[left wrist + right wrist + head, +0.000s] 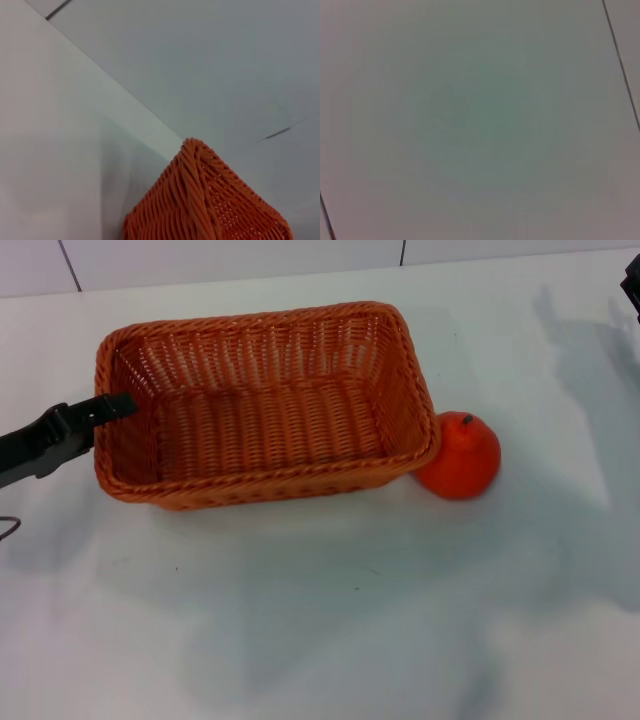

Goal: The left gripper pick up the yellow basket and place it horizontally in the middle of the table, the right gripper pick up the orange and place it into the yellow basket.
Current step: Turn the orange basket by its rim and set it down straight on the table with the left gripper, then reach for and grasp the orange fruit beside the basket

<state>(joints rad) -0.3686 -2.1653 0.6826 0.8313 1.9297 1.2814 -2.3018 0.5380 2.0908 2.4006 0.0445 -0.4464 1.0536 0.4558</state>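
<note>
The basket (pixel 275 483), orange-brown woven wicker, lies lengthwise across the middle of the white table (pixel 330 630). My left gripper (pixel 112 408) comes in from the left. One slim black finger reaches over the basket's left rim and inside the wall, the jaws part open. A corner of the basket (pixel 200 210) fills the near part of the left wrist view. The orange (pixel 462 458) sits on the table against the basket's right front corner, stem up. Only an edge of my right gripper (pixel 632 285) shows, at the far right, well away from the orange.
Wall panels with dark seams (pixel 70 265) run behind the table's far edge. A thin wire loop (pixel 8 530) lies at the left edge. The right wrist view shows only a plain pale surface.
</note>
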